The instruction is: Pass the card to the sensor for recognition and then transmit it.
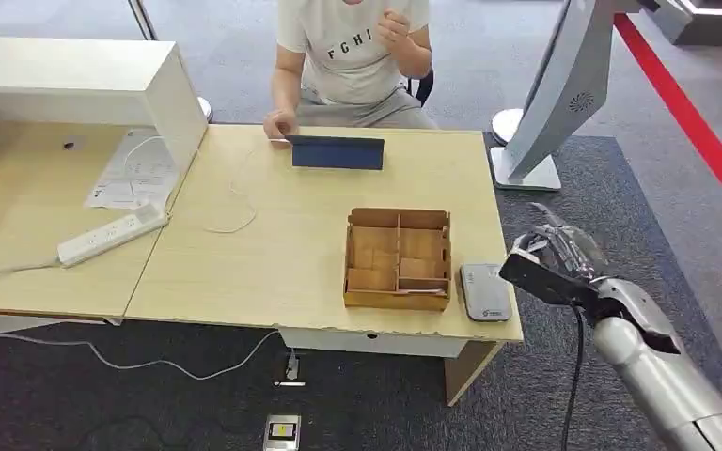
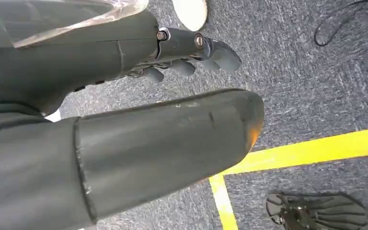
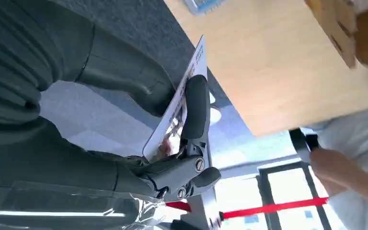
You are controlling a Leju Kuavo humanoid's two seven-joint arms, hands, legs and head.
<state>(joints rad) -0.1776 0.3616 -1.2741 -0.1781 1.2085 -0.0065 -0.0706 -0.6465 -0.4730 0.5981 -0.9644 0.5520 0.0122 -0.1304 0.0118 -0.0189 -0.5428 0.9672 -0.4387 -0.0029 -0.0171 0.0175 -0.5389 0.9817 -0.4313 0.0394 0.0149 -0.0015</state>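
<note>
My right hand (image 1: 550, 261) hovers just off the table's right edge, beside the grey sensor pad (image 1: 485, 291) lying at the front right corner. It pinches a white card (image 3: 178, 106) between thumb and a finger (image 3: 195, 108); in the right wrist view the card slants, its printed face showing. My left hand (image 2: 182, 52) hangs over grey carpet, fingers loosely curled, holding nothing. A person (image 1: 353, 56) sits behind the table with one hand on its far edge.
A cardboard divided box (image 1: 398, 258) stands left of the sensor. A dark blue folded stand (image 1: 337, 152) sits near the person. A power strip (image 1: 111, 235) and cables lie left. A white machine base (image 1: 525, 169) stands right of the table.
</note>
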